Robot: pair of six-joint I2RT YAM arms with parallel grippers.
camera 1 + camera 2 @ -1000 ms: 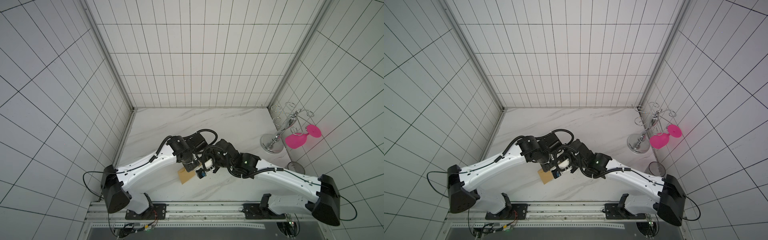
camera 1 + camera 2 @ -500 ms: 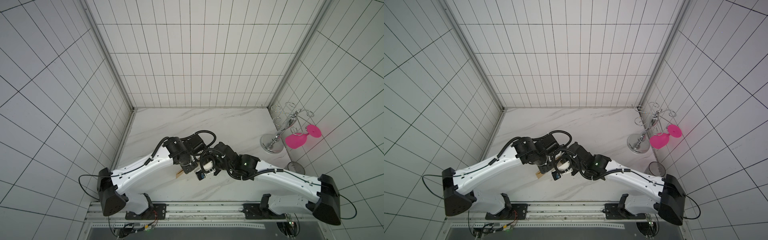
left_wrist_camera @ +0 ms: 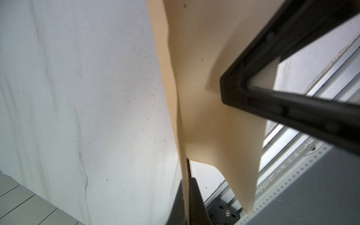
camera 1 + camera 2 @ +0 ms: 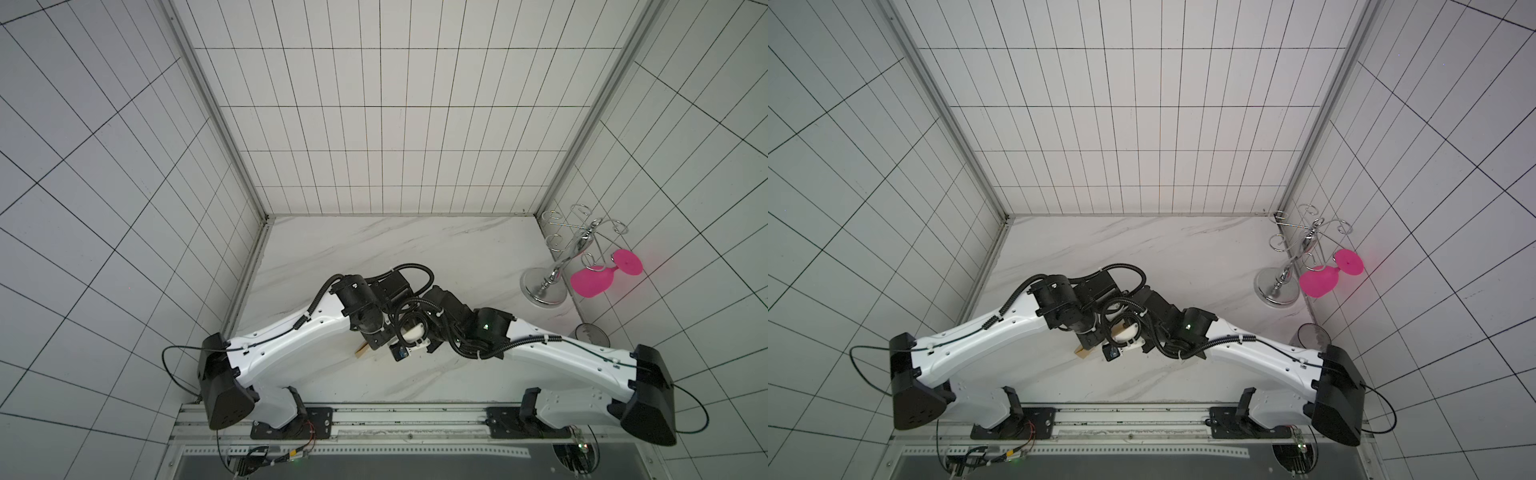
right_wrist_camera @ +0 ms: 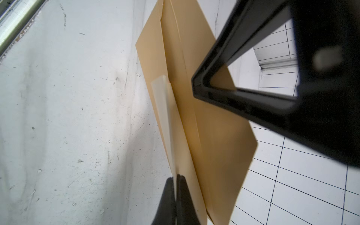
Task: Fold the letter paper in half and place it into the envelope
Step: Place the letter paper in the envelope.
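Observation:
The envelope (image 5: 214, 136) is a tan kraft rectangle held up off the marble table, nearly edge-on. Only its lower corner (image 4: 360, 351) (image 4: 1081, 353) shows below the wrists in both top views. My left gripper (image 3: 188, 181) is shut on one thin wall of the envelope (image 3: 214, 116), whose layers spread apart above the jaws. My right gripper (image 5: 176, 178) is shut on the letter paper (image 5: 165, 116), a pale cream strip lying against the envelope's face. The same paper (image 3: 263, 76) shows through the right finger's frame in the left wrist view. The two wrists sit close together at the table's middle.
A chrome glass rack (image 4: 557, 266) with a pink glass (image 4: 592, 280) hanging from it stands at the right wall. A dark round glass (image 4: 590, 334) sits near it. The metal rail (image 4: 374, 415) runs along the table's front edge. Tiled walls close in three sides.
The envelope has turned more edge-on, so less of its tan face shows below the wrists. Both wrists have shifted slightly toward the front rail together. Both grippers stayed shut.

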